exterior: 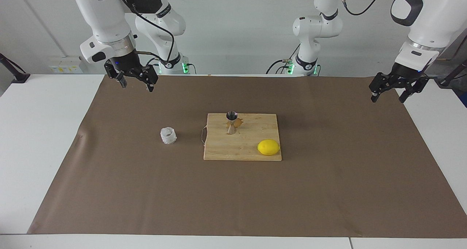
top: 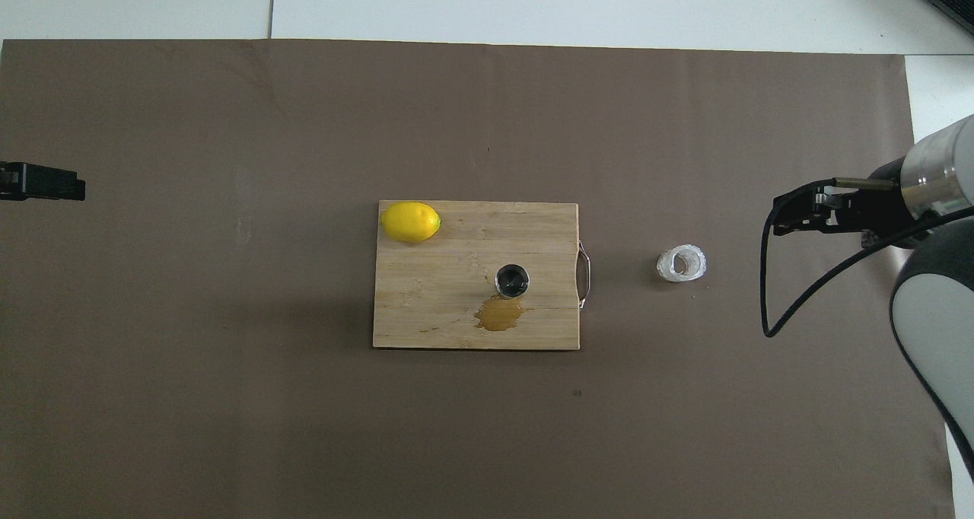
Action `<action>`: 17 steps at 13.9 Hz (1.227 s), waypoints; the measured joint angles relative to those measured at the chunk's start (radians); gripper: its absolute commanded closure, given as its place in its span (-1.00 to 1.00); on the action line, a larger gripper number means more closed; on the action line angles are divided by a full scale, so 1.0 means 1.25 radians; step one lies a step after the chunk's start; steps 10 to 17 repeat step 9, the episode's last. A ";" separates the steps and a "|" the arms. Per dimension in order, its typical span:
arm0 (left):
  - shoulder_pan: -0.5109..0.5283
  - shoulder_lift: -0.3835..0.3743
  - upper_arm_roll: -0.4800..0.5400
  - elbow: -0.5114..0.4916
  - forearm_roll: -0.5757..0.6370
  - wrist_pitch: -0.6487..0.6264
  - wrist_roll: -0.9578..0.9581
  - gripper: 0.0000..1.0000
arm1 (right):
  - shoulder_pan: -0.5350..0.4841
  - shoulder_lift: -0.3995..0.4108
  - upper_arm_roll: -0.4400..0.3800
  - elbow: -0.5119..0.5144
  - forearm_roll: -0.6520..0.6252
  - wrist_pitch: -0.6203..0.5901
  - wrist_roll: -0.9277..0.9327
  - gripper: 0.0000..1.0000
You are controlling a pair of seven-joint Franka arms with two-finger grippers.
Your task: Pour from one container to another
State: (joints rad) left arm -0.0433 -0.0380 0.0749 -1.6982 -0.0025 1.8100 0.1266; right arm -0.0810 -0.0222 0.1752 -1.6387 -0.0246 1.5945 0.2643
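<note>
Clearly, from the facing view, I have both arms parked high and wide, leaving the middle of the table open. My right gripper point(exterior: 134, 81) hangs over the brown mat's side, at the right arm's end, its fingers spread apart and holding nothing. My left gripper point(exterior: 396, 89) hangs over the mat's side at the left arm's end, fingers also apart and empty; that arm simply waits. The crinkly cup point(exterior: 168, 136) stands on the mat just beside the cutting board point(exterior: 255, 148), toward the right arm's end, so I judge the right arm is the one meant to fetch it. The steel jigger point(exterior: 231, 122) stands upright on the board, a small amber puddle point(exterior: 239, 122) touching its foot, and a lemon point(exterior: 269, 147) rests on the board's corner farther from the robots, toward the left arm's end. From the overhead view, the cup point(top: 682, 264) shows its open mouth, apart from the board's wire handle point(top: 584, 274). The jigger point(top: 512, 281) shows a dark mouth, with the puddle point(top: 499, 314) on its side nearer the robots. The right gripper point(top: 799, 216) appears beside the cup; only the tip of the left gripper point(top: 46, 182) shows. The puddle suggests liquid reached the board, though I cannot tell whether the cup holds anything.
</note>
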 measured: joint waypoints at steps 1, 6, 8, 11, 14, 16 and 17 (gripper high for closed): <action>0.000 0.001 0.000 -0.002 0.000 -0.001 0.000 -1.00 | 0.000 0.001 0.000 0.000 0.000 0.000 0.000 -1.00; 0.000 -0.001 -0.003 -0.004 0.000 -0.001 0.000 -1.00 | 0.001 0.001 0.001 0.000 0.000 -0.016 0.000 -1.00; 0.000 -0.002 -0.003 -0.004 0.000 -0.001 0.000 -1.00 | 0.001 0.001 0.001 0.000 0.000 -0.017 -0.009 -1.00; 0.000 -0.002 -0.003 -0.004 0.000 -0.001 0.000 -1.00 | 0.001 0.001 0.001 0.000 0.000 -0.017 -0.015 -1.00; 0.000 -0.002 -0.003 -0.004 0.000 -0.001 0.000 -1.00 | 0.001 0.001 0.001 0.000 0.000 -0.017 -0.015 -1.00; 0.000 -0.002 -0.003 -0.004 0.000 -0.001 0.000 -1.00 | 0.001 0.001 0.001 0.000 0.000 -0.017 -0.015 -1.00; 0.000 -0.002 -0.003 -0.004 0.000 -0.001 0.000 -1.00 | 0.001 0.001 0.001 0.000 0.000 -0.017 -0.015 -1.00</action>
